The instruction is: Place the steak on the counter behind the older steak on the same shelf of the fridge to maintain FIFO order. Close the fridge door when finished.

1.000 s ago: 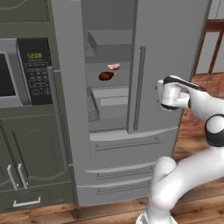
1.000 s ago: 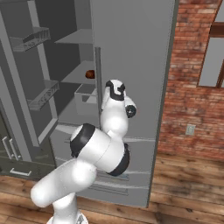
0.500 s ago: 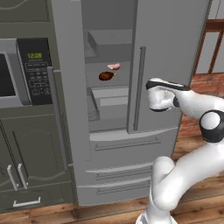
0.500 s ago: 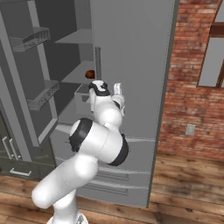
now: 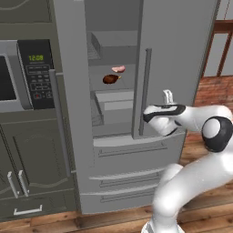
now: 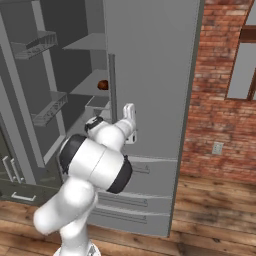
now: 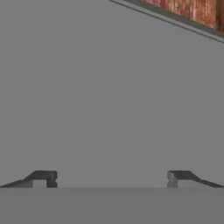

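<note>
The fingers (image 7: 43, 179) are spread wide with nothing between them, and the gripper (image 7: 111, 179) is held close against the grey front of the fridge (image 5: 182, 54). Inside, the steak (image 5: 119, 69) is seen lying on the shelf (image 5: 127, 86), just behind the older steak (image 5: 110, 79).

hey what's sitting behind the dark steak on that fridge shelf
The pale pink steak lies just behind the older steak on the shelf. The closed right door hides the shelf's right part.
</note>
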Tool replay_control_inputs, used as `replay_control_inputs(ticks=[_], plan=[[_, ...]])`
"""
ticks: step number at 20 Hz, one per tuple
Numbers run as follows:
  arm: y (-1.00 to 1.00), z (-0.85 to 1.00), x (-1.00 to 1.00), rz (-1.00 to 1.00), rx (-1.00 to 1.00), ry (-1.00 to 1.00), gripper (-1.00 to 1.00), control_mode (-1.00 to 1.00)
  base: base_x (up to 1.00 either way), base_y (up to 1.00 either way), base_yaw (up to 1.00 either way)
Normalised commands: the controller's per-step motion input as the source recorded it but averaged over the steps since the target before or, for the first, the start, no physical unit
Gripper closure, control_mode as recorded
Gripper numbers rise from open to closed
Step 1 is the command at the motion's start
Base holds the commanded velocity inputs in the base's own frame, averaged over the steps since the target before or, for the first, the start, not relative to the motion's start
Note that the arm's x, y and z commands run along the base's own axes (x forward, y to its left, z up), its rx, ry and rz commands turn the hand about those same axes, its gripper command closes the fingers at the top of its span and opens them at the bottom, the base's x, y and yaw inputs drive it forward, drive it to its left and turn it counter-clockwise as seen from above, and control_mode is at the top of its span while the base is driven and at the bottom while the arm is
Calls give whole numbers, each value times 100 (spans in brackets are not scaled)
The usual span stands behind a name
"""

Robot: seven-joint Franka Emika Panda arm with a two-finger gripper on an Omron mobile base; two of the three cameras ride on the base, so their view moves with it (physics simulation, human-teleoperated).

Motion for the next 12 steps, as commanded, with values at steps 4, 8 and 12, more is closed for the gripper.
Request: replay_control_inputs(ticks=[4, 8, 12], plan=[[-18, 100, -100, 0, -2, 18, -100, -100, 0, 0, 0], [-2, 100, -100, 0, -2, 14, -100, -100, 0, 0, 0], [12, 100, -88, 0, -2, 8, -100, -100, 0, 0, 0]])
